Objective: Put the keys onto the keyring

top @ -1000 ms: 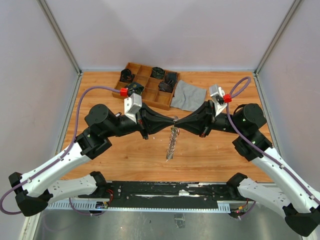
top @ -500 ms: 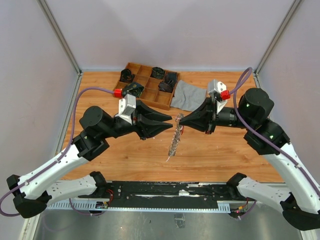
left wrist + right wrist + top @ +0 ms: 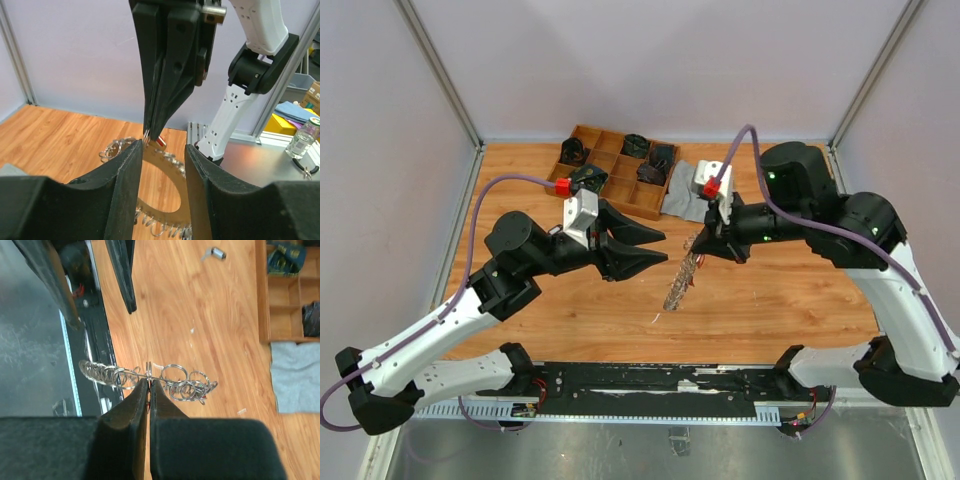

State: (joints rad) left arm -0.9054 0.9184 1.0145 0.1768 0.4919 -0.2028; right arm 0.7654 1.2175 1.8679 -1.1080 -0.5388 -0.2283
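1. The right gripper was clamped shut on the keyring, which hung beneath it over the table.
2. The left gripper stood partly open and empty, just beside the ring but apart from it.
3. A small silver piece lay loose near the tray. We judged it a key left to thread.
4. In the top view the left arm hid that piece. We could not make out the ring's opening or any tags.

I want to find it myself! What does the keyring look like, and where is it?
Start at the wooden table, then look to its middle, where the right gripper pinches something held up. That is the keyring: a big shiny silver ring strung with many small loops, unlike the flat grey cloth and the wooden tray behind it.
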